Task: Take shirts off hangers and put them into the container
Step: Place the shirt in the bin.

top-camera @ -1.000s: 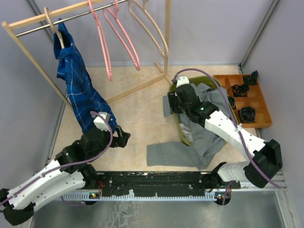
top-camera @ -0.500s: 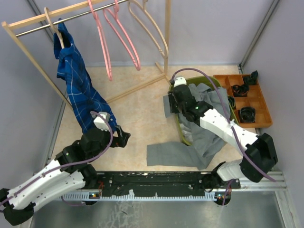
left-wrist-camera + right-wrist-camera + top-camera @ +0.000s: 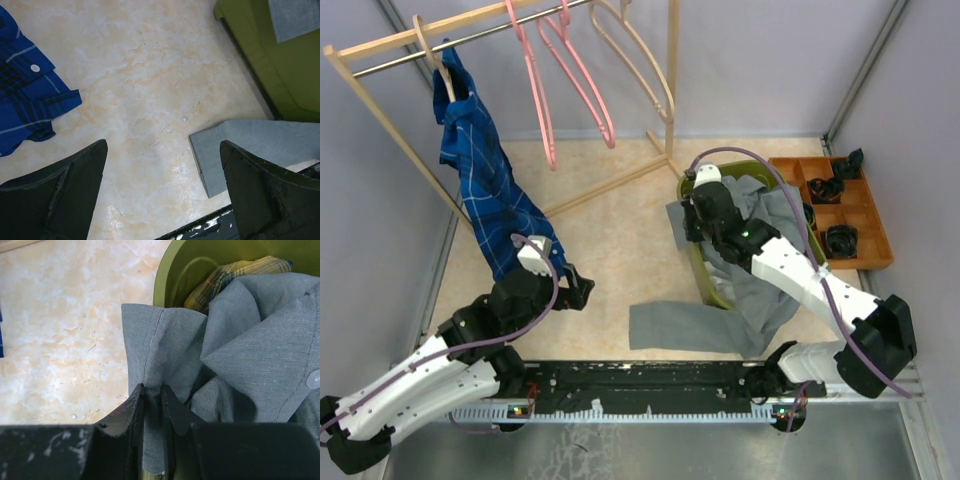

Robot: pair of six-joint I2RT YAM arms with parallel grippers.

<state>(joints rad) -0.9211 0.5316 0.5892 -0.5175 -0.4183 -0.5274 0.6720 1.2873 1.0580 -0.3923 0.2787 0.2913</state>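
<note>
Right gripper [image 3: 152, 390] pinches a fold of the grey shirt [image 3: 250, 350] at the basin [image 3: 161, 280] rim; left gripper [image 3: 162, 145] spread wide, seemingly hovering over the table [image 3: 150, 75].

Blue checked shirt [image 3: 480, 190] hangs from a pale hanger [image 3: 432, 50] at the left end of the rack [image 3: 380, 42]. Its hem reaches the table [image 3: 610, 230]. We note pink hangers [image 3: 606, 132] and another pale hanger [image 3: 665, 100], bare on the rod. Grey shirt [image 3: 760, 280] lies across the olive container [image 3: 700, 265], one part spilling onto the table in front. Right gripper [image 3: 692, 222] sits at the container's left rim on grey cloth; from above we cannot judge its jaws. Left gripper [image 3: 583, 290] is just beside the blue hem. Orange tray [image 3: 868, 225] sits right of the container.
</note>
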